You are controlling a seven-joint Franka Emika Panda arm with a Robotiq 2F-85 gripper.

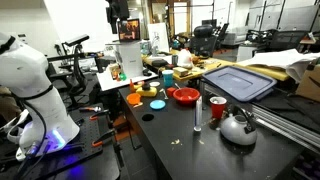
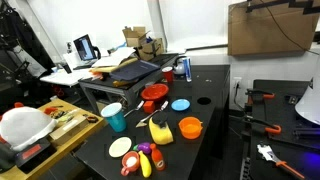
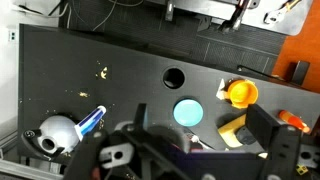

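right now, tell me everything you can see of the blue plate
The blue plate is a round disc, light blue, plastic by its look, with nothing on it. It lies flat on the black table beside a round hole in the top. The orange cup stands near but apart. Only the table touches it. In the wrist view it shows between the fingers of the open gripper.
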